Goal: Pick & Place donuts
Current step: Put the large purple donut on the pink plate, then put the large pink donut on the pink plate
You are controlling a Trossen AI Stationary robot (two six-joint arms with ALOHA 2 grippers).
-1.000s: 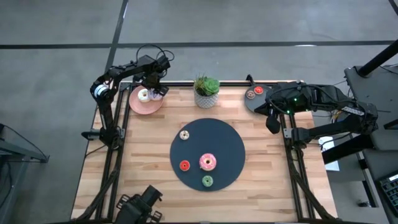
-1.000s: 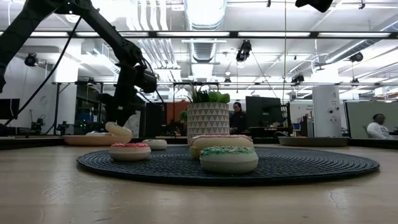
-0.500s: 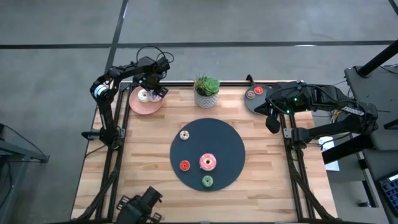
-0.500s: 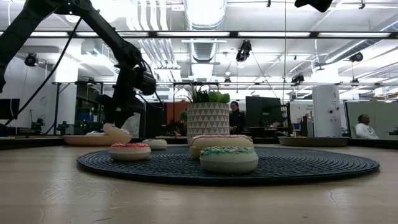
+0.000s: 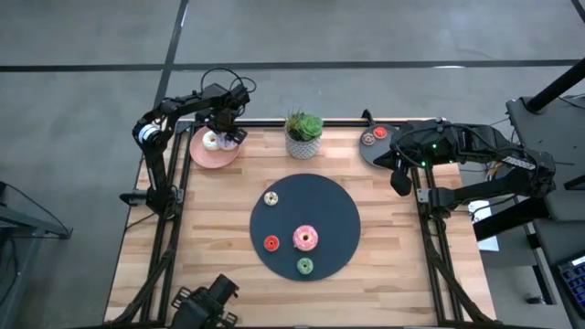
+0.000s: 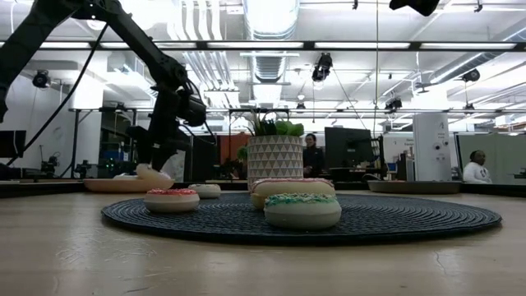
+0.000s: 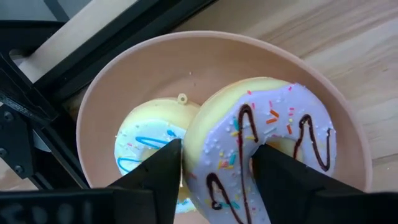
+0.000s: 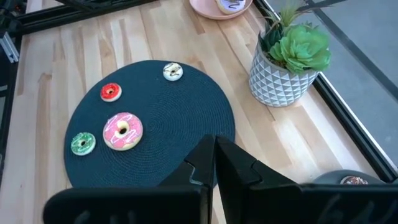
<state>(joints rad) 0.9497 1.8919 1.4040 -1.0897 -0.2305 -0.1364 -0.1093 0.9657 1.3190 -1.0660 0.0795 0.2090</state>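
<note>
At the table's far left, my left gripper (image 5: 226, 135) points down over the pink plate (image 7: 124, 68). It is partly open around a purple-white frosted donut (image 7: 267, 124). That donut leans tilted on a white donut with blue lines (image 7: 146, 140) lying in the plate. A pink donut (image 5: 305, 238) and small cream (image 5: 271, 197), red (image 5: 271, 243) and green (image 5: 304, 266) donuts lie on the dark round mat (image 5: 320, 206). Two small donuts (image 5: 373, 136) sit on the grey plate (image 5: 370, 151). My right gripper (image 5: 399, 180) waits shut, raised at the right edge. My left gripper is around one stretch of the purple-white donut's ring (image 7: 217, 168), with one finger (image 7: 165, 168) outside the ring and the other (image 7: 277, 177) at its hole. The fingers come from above. The donut sits tilted, resting on the plate and against the white donut.
A potted green plant (image 5: 303, 135) stands at the far edge between the two plates. The black frame rail (image 5: 274, 121) runs along the far edge behind the pink plate. Bare wood lies around the mat on all sides.
</note>
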